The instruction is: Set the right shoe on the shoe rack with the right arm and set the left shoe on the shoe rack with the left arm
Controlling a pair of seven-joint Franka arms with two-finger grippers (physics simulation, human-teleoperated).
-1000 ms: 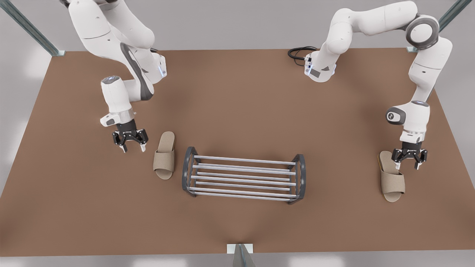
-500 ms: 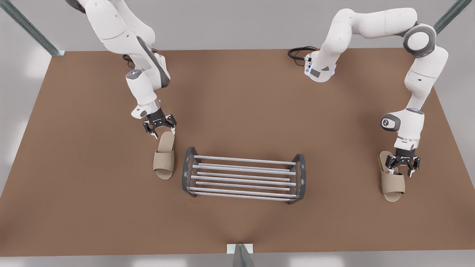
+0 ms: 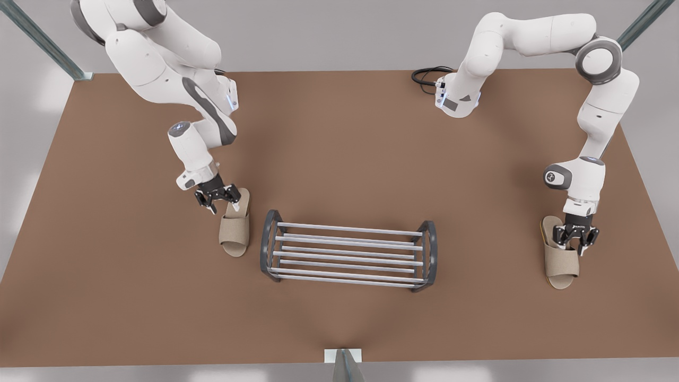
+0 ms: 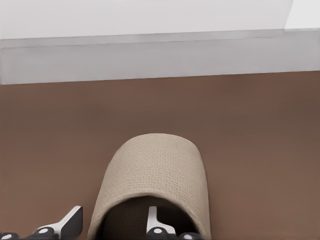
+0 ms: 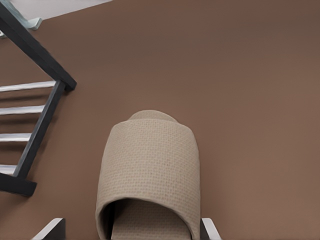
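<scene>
**Position.** The shoe rack [image 3: 347,229] stands mid-table [image 3: 339,138] and holds no shoes. The right slipper [image 3: 234,231] lies flat on the table just beside one dark end frame [image 5: 42,127] of the rack. The left slipper [image 3: 561,262] lies flat on the table well apart from the opposite end frame.

**Grippers.**
- The right gripper [image 3: 224,206] is low over the band mouth of the slipper near the rack. Its fingers [image 5: 209,229] are spread wide, one on each side of the sole. They hold nothing.
- The left gripper [image 3: 570,246] is low at the far slipper. Its fingers [image 4: 152,220] are parted, one inside the mouth of the woven upper band and one outside the slipper's side. Nothing is clamped yet.

**Handling.** Both slippers look light and soft.
- The woven band will probably give under pressure. The sole edge appears firmer.
- Across the sole, grip near the middle so the toe does not droop.
- On the band wall, expect the slipper to hang tilted.
- Close gently and lift slowly. The rack's bars offer only narrow support, so set each slipper down crosswise on them.
</scene>
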